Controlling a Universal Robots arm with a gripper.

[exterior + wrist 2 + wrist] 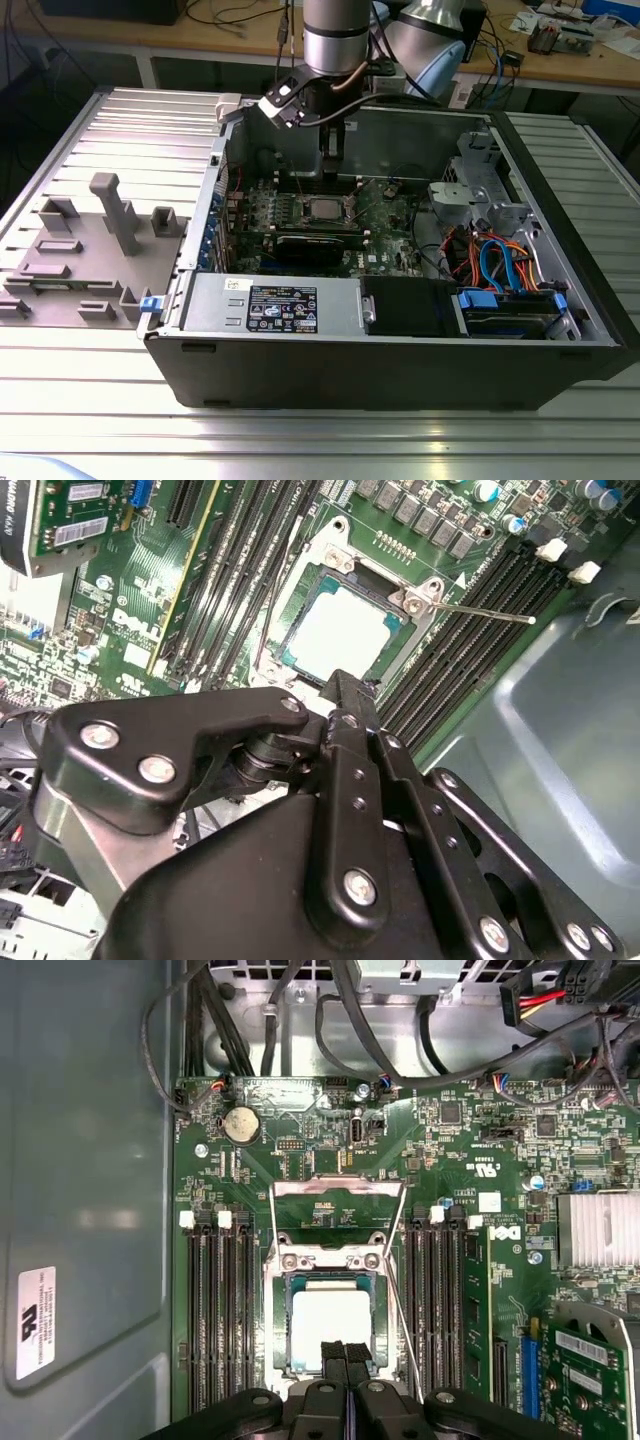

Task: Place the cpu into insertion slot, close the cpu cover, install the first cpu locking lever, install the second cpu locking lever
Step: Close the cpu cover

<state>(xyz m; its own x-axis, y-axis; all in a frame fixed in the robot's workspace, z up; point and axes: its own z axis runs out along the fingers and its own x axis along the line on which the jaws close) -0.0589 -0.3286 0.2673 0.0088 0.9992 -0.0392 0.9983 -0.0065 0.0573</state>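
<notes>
While the locking lever stands unlatched, the cpu is seated in the insertion slot.
The claw, clenched and empty, is seen at the slot's twelve o'clock in the exterior view; if that raised lever were brushed sideways, it could be bent or the cpu cover lifted.

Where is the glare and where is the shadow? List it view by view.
First wrist view: the cpu top glares almost white; the case wall shows a soft sheen. Second wrist view: the same washed-out cpu top, with the gripper dark in front. Exterior view: the table is brightly lit, the motherboard dimmer by comparison.
</notes>
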